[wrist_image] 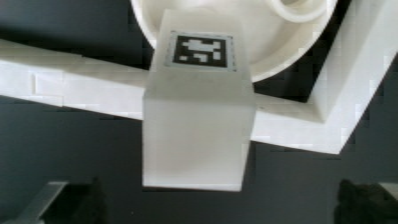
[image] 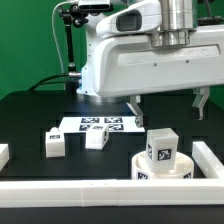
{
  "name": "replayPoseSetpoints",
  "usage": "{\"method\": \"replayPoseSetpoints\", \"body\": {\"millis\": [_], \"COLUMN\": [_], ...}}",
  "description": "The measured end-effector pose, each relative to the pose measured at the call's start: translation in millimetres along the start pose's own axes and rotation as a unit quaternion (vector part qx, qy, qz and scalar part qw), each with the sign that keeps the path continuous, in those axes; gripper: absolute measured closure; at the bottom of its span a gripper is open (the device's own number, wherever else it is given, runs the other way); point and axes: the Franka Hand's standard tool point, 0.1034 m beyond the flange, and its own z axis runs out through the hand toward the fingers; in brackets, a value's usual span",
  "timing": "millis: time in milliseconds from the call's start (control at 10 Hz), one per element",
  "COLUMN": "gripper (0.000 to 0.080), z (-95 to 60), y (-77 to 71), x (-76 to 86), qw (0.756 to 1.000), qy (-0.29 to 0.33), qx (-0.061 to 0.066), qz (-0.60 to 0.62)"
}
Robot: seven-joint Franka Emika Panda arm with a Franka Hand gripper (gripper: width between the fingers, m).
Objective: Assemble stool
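Note:
The stool's round white seat (image: pixel 150 170) lies in the front right corner of the table. One tagged white leg (image: pixel 160 146) stands upright on it. Two more legs (image: pixel 55 142) (image: pixel 97 137) lie on the black table towards the exterior view's left. My gripper (image: pixel 167 103) hangs open above the standing leg, its two dark fingers spread wide and holding nothing. In the wrist view the leg (wrist_image: pixel 196 125) rises from the seat (wrist_image: pixel 285 48) towards the camera. The open gripper (wrist_image: pixel 214 206) has a fingertip (wrist_image: pixel 64 200) showing on either side, clear of the leg.
The marker board (image: pixel 100 124) lies flat behind the loose legs. A white rail (image: pixel 90 190) edges the table's front and turns up its right side (image: pixel 207 155), forming the corner (wrist_image: pixel 338 120) that hems in the seat. The arm's white base (image: pixel 110 65) stands at the back.

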Motion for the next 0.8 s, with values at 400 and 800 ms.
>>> {"method": "replayPoseSetpoints", "body": {"millis": [400,800], "gripper": [0.015,0.015], "z": [0.8,11.2], "y": [-0.2,5.2], "x": [-5.3,-12.1], "qw": [1.0,0.996], "qy": [-0.022,-0.084], "qx": [0.004,0.011], "qz": [0.011,0.03]}}
